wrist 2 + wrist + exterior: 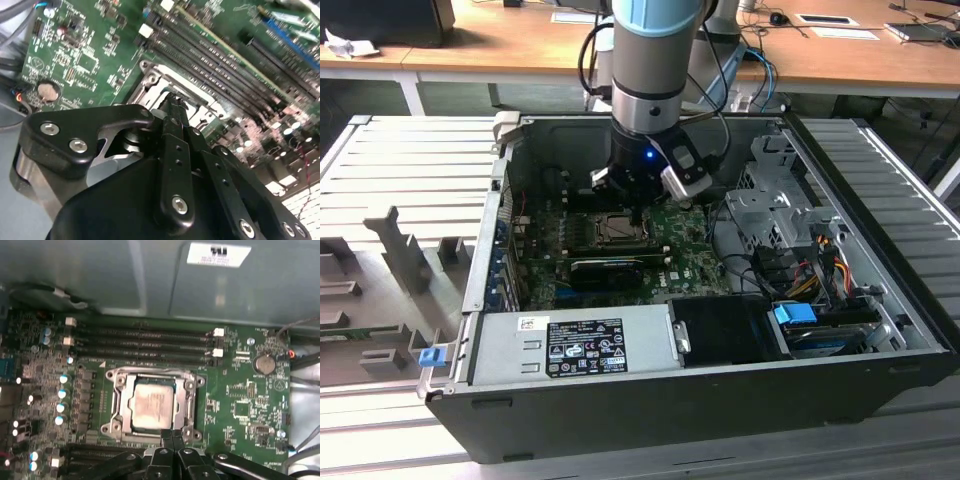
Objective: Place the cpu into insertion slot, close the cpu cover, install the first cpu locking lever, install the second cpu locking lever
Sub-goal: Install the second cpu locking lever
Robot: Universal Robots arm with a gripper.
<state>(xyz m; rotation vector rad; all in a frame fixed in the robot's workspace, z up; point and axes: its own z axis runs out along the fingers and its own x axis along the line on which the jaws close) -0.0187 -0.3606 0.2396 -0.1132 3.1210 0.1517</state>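
My claw (172, 437) hangs inside the open computer case (880, 370), fingers pressed together and holding nothing, tips right at the near edge of the insertion slot (116, 390). The cpu (152, 405) sits in that slot, silvery top up, with the cpu cover (189, 385) down around it (green motherboard (245, 405) all round).

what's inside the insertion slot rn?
The cpu lies in the insertion slot, with the cpu cover framing it. The tool hides the slot's near edge; contacts beneath the chip are covered.
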